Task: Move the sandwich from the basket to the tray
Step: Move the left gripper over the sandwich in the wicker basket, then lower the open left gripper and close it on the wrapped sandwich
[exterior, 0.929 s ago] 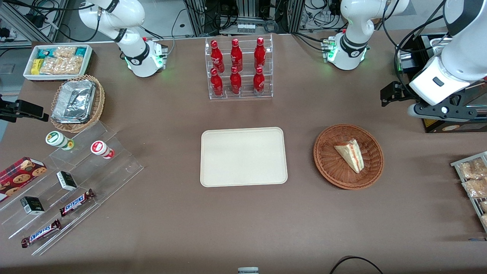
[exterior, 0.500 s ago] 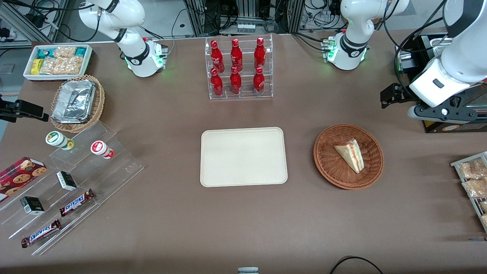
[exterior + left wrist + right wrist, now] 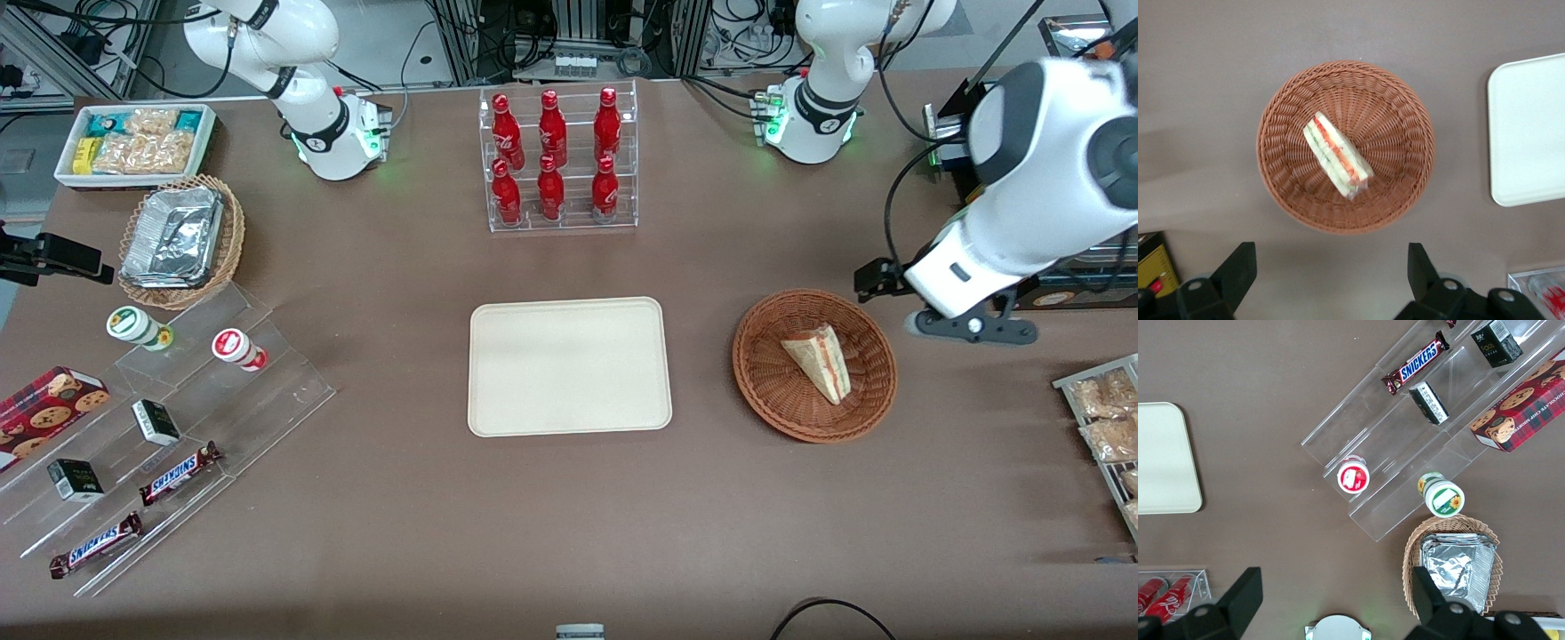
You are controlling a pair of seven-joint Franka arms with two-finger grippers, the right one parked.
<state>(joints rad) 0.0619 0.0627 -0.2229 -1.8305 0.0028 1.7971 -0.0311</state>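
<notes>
The sandwich (image 3: 820,360) is a pale bread wedge with red, orange and green layers; it lies in the reddish-brown wicker basket (image 3: 763,356). The cream tray (image 3: 569,366) lies flat beside the basket, toward the parked arm's end. My left gripper (image 3: 973,327) hangs above the table just outside the basket's rim, toward the working arm's end. In the left wrist view the sandwich (image 3: 1337,163) lies in the middle of the basket (image 3: 1408,133), with the tray's edge (image 3: 1531,133) beside it. The gripper (image 3: 1328,273) is open wide and empty, its fingers (image 3: 1238,267) short of the basket's rim.
A clear rack of red bottles (image 3: 557,160) stands farther from the front camera than the tray. A rack of bagged tan snacks (image 3: 1107,418) sits at the working arm's end. Stepped acrylic shelves with candy (image 3: 178,418), a tan basket of foil trays (image 3: 182,240) and a white snack box (image 3: 133,142) lie at the parked arm's end.
My left arm has swung toward the basket and nearer the front camera; the gripper now hangs close to the basket's rim. Sandwich, basket and tray have not moved.
</notes>
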